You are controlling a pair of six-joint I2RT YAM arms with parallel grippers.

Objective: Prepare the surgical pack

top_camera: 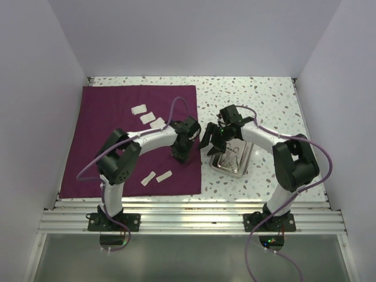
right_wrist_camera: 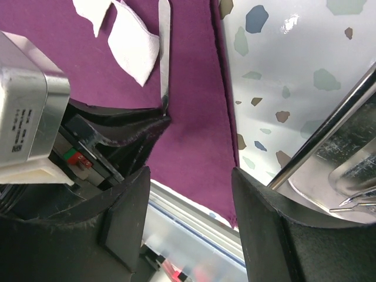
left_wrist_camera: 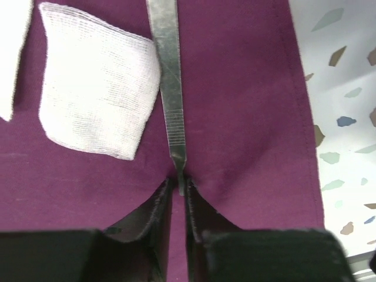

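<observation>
Left gripper (left_wrist_camera: 179, 187) is clenching on the tip of the scalpel handle, which is lying flat on the maroon cloth (left_wrist_camera: 235, 117) just beside a gauze pad (left_wrist_camera: 97, 88). Right gripper (right_wrist_camera: 191, 176) is hanging released over the cloth's edge, near the steel tray (right_wrist_camera: 329, 153) sitting on the counter (right_wrist_camera: 282, 59).

Your left arm (top_camera: 126, 155) and right arm (top_camera: 294, 164) share white tube links and bulky black joint housings. A lavender cable (top_camera: 247, 252) trails from each black base plate (top_camera: 114, 222). The fingers (left_wrist_camera: 147, 217) are matte black. A silver block (right_wrist_camera: 29, 111) carries tiny print, probably a label.
</observation>
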